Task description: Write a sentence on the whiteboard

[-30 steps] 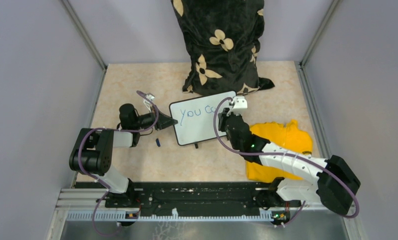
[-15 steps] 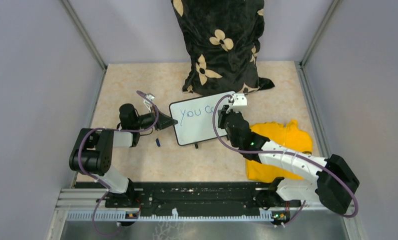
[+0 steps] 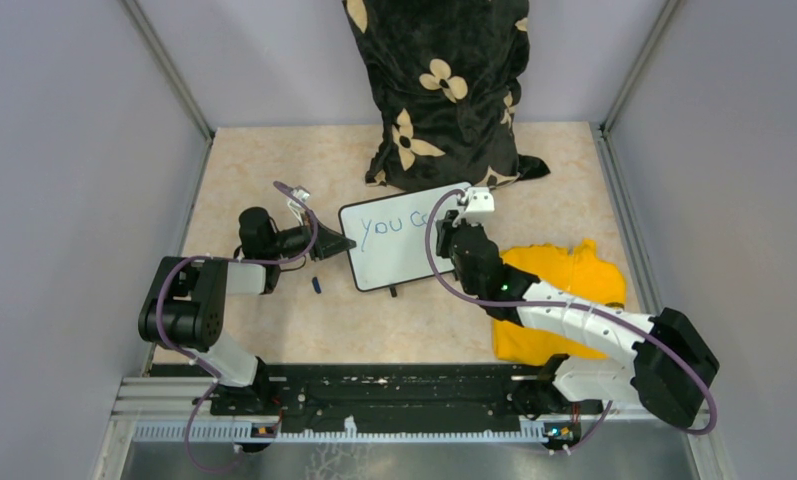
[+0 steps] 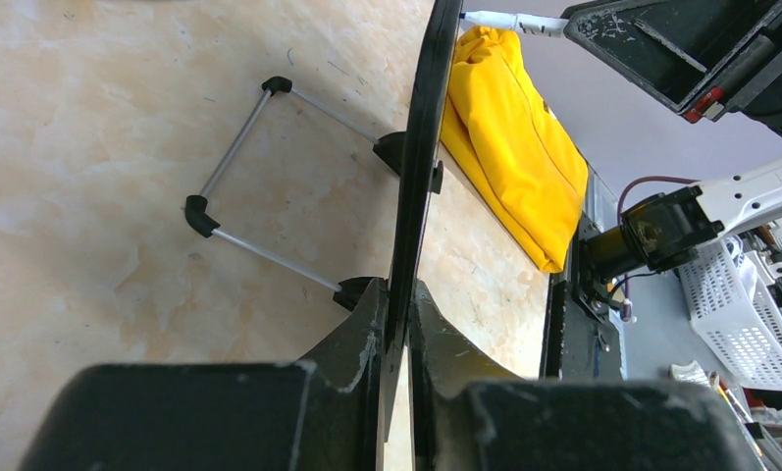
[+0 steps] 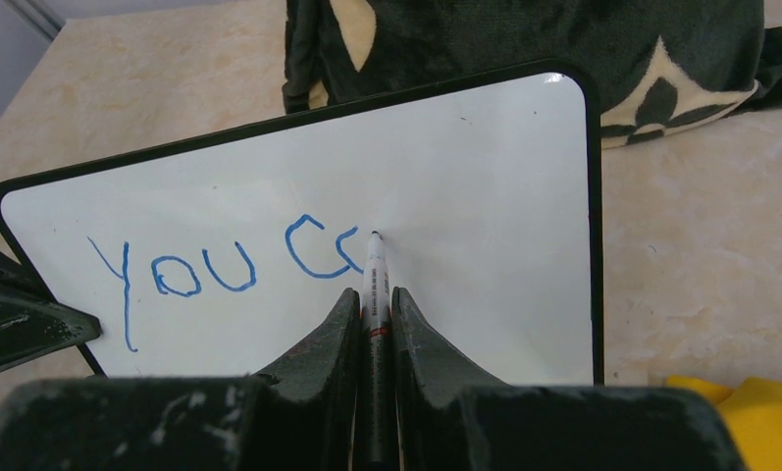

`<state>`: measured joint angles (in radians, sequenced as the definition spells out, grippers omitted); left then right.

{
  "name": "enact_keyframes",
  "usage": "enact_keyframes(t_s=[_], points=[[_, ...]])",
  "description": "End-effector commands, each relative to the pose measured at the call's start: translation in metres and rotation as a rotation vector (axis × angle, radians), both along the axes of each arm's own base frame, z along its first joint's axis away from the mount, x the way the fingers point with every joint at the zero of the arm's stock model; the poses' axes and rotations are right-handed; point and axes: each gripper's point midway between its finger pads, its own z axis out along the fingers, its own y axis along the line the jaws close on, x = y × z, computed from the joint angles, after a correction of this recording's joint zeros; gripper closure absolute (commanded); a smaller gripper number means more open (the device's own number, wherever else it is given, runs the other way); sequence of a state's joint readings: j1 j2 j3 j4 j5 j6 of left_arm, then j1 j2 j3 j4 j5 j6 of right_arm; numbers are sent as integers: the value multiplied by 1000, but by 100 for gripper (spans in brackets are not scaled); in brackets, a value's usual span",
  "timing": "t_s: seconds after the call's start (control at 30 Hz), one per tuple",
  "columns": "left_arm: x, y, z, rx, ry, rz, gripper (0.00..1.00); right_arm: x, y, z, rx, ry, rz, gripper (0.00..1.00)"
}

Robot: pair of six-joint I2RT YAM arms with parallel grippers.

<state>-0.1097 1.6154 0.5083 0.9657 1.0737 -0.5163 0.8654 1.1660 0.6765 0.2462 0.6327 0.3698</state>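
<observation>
The whiteboard (image 3: 399,245) lies at mid-table, white with a thin black rim. Blue writing (image 5: 220,270) on it reads "You C" plus a part-drawn letter, also seen from above (image 3: 389,224). My right gripper (image 5: 373,304) is shut on a marker (image 5: 374,285) whose tip touches the board at the end of that last stroke. My left gripper (image 4: 398,299) is shut on the whiteboard's left edge (image 4: 421,147), seen edge-on; the board's wire stand (image 4: 259,177) shows under it. From above, the left gripper (image 3: 336,246) is at the board's left side and the right gripper (image 3: 452,222) over its upper right.
A black pillow with cream flowers (image 3: 439,90) stands just behind the board. A yellow cloth (image 3: 564,295) lies right of the board under my right arm. A small dark blue cap (image 3: 316,285) lies on the table near my left gripper. Grey walls enclose the table.
My right gripper shifted slightly toward the far side with the marker, adding to the stroke after the "C". The left arm and board have not moved.
</observation>
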Motion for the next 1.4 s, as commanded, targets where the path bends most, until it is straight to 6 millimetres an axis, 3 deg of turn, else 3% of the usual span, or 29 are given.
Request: enact_keyframes(t_s=[0.0,0.4,0.8,1.37], points=[[0,-2,-8,18,35,9,94,1,-2,12,55,-25,-9,100],[0,-2,-9,20,37,7,94,-7,-10,-1,50,0,-13,100],[0,-2,-10,23,40,7,94,-2,-13,40,88,-82,-25,100],[0,-3,-11,26,41,3,94,9,-8,46,101,-95,-24,100]])
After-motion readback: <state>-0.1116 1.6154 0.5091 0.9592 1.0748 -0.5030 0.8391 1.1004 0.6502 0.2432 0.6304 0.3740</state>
